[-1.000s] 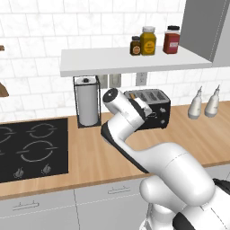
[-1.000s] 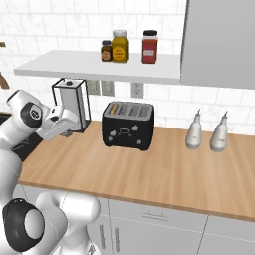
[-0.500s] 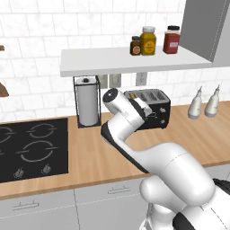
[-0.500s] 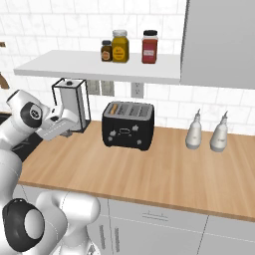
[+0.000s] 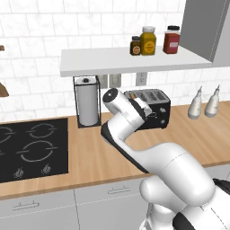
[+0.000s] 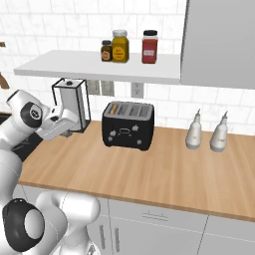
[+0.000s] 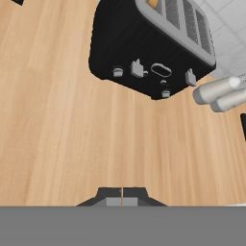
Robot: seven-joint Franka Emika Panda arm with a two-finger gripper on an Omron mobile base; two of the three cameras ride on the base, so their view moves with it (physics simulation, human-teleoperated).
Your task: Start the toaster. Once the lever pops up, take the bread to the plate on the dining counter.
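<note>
The black toaster (image 6: 128,124) with its silver slotted top stands on the wall-side wooden counter, under the shelf; it also shows behind my arm (image 5: 155,107). A tan slice of bread (image 6: 115,107) sits in its leftmost slot, and an orange corner of the bread (image 7: 153,4) peeks out in the hand view. My gripper (image 7: 122,197) is shut on nothing, hovering above the bare counter well short of the toaster's front (image 7: 144,62), where two small levers and knobs show. The plate and the dining counter are out of view.
A paper-towel roll in a black holder (image 5: 87,105) stands left of the toaster. Two grey bottles (image 6: 205,133) stand to its right. Jars (image 5: 150,40) sit on the shelf above. The black stove top (image 5: 31,148) lies at the far left.
</note>
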